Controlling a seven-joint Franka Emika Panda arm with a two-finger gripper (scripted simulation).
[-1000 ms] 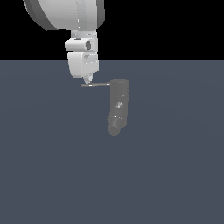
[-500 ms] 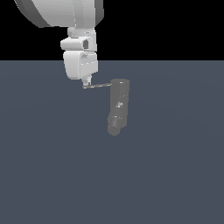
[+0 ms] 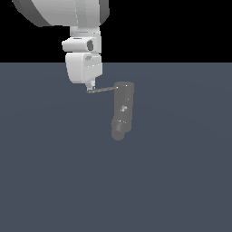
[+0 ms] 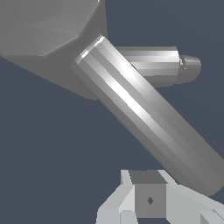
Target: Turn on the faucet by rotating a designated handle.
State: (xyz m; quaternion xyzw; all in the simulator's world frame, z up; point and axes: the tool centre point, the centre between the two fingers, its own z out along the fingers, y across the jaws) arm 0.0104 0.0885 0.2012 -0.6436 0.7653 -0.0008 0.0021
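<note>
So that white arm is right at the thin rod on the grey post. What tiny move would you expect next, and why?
Probably a gentle sideways push on the tip of the thin dark-grey rod handle, swinging it around the dull grey cylindrical faucet column. The white end effector already sits at the rod's free end, seemingly touching it, and the rod juts sideways from the column's top. Whether the fingers clamp the rod is unclear.

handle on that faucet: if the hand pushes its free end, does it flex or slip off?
Likely stiff: the handle looks like a straight, solid rod in the wrist view. It should swing about the faucet rather than bend. Slip risk seems real: its surface is round and glossy, and the hand sits right at the tip.
</note>
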